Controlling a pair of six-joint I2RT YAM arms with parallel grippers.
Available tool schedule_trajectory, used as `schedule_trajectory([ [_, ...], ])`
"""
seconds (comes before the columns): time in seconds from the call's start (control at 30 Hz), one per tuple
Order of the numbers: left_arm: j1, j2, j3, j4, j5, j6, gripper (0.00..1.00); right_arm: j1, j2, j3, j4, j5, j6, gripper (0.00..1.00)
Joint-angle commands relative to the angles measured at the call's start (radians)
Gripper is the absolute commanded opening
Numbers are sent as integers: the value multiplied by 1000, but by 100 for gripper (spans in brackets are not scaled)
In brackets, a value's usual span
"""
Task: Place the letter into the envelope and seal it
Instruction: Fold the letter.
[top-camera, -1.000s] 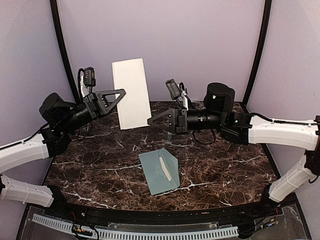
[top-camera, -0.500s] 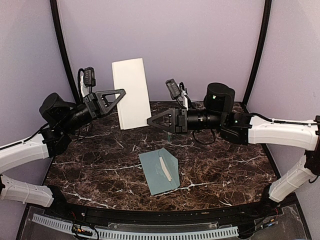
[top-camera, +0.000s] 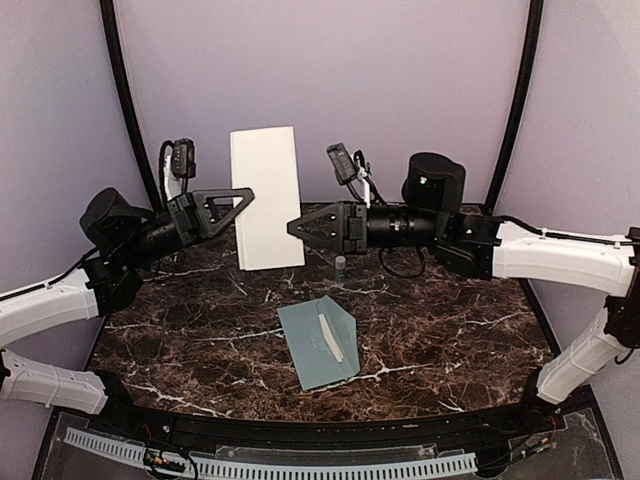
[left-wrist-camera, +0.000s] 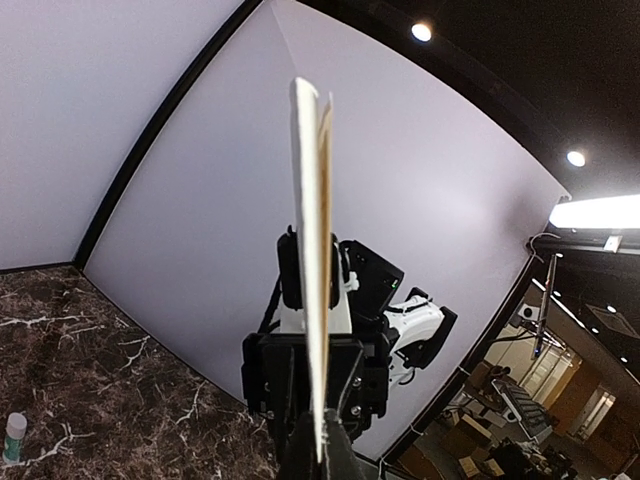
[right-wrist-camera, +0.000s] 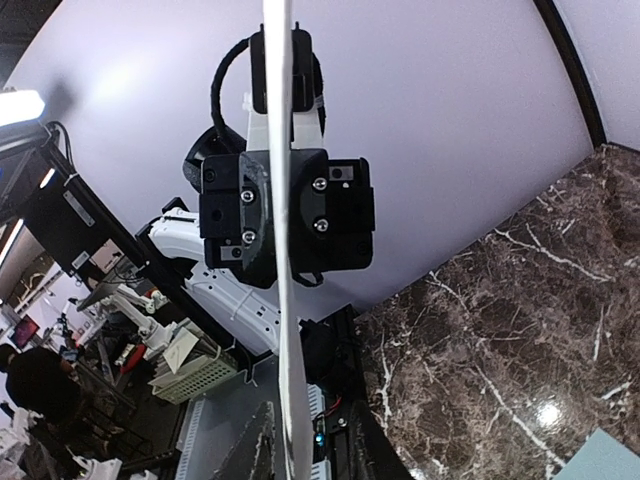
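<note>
Cream-white letter (top-camera: 267, 198) is up in the air, folded and standing on end over the back of the desk (top-camera: 180, 320). Your left fingers (top-camera: 240, 193) are clamped tight on its left edge. Your right fingers (top-camera: 300, 224) are parted a bit, with the sheet's right edge sitting in the gap rather than pinched. Grey-teal envelope (top-camera: 318, 343) lies flat mid-desk, flap open, white strip showing. Small glue stick (top-camera: 340, 265) stands behind it, apart from it.

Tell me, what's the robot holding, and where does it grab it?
The letter: the left fingers pinch its left edge. The right fingers straddle its right edge, grip unclear.
</note>
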Motion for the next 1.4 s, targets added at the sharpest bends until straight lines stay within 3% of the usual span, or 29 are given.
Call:
schedule_trajectory([
  [0.0, -5, -14, -10, 7, 82, -3, 0, -10, 11, 61, 3, 15, -29, 7],
  [0.1, -5, -15, -13, -9, 116, -3, 0, -21, 13, 83, -4, 17, -38, 1],
  [0.2, -5, -12, -13, -37, 160, 0, 0, -35, 18, 102, -5, 8, -39, 13],
  [0.27, -5, -10, -15, -48, 180, -2, 0, -42, 17, 110, -10, 12, -42, 0],
  [0.4, -5, -8, -20, -64, 215, -5, 0, -54, 7, 118, -15, 28, -51, 0],
  [0.43, -5, -6, -21, -66, 221, -6, 0, -59, 7, 122, -19, 29, -50, 1],
  [0.47, -5, -6, -22, -66, 234, -7, 0, -65, 7, 124, -21, 28, -46, 13],
  [0.5, -5, -4, -22, -67, 246, -8, 0, -71, 7, 125, -21, 28, -42, 16],
  [0.53, -5, -2, -22, -71, 252, -9, 0, -76, 6, 125, -18, 26, -39, 16],
  [0.6, -5, 2, -21, -78, 272, -8, 0, -85, 3, 127, -11, 23, -35, 0],
  [0.73, -5, 7, -18, -116, 290, 8, 0, -95, -10, 126, 4, 29, -35, 0],
  [0.83, -5, 7, -17, -139, 300, 16, 0, -105, -11, 133, 1, 22, -33, 8],
  [0.9, -5, 6, -18, -145, 302, 18, 0, -109, -13, 132, 4, 21, -33, 0],
  [1.23, -5, 2, -16, -207, 293, 57, 0, -127, -44, 117, -7, 35, -44, 0],
  [1.3, -5, 4, -7, -243, 290, 80, 0, -136, -54, 127, -45, 42, -65, 29],
  [1.37, -5, 5, 8, -297, 285, 112, 0, -143, -68, 132, -89, 60, -94, 48],
])
